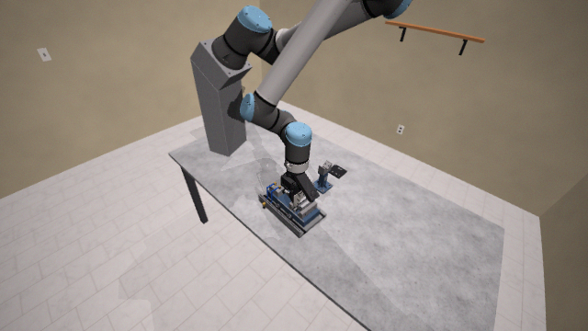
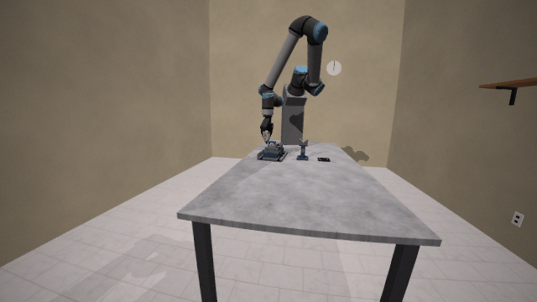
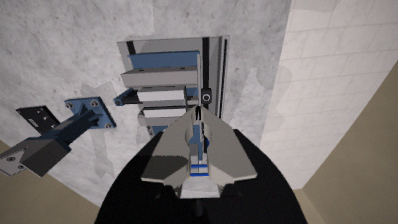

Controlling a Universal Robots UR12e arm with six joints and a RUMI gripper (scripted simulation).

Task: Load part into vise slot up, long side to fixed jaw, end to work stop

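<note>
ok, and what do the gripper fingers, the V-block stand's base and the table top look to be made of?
Gripper fingers: probably bare metal, matte; plain light grey, flat faces.
V-block stand's base: likely painted or anodised metal; even blue, with screws at the corners.
Table top: concrete or a stone-look laminate, matte; mottled grey. Can't tell which.

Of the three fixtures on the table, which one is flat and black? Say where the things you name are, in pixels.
The infeed plate [image 1: 339, 171] [image 2: 324, 159] [image 3: 36, 119], farthest from the vise [image 1: 313, 216] [image 2: 273, 154] [image 3: 162, 59]; vise and V-block [image 1: 322, 169] [image 2: 303, 143] [image 3: 47, 155] stand taller, with blue parts.
</note>
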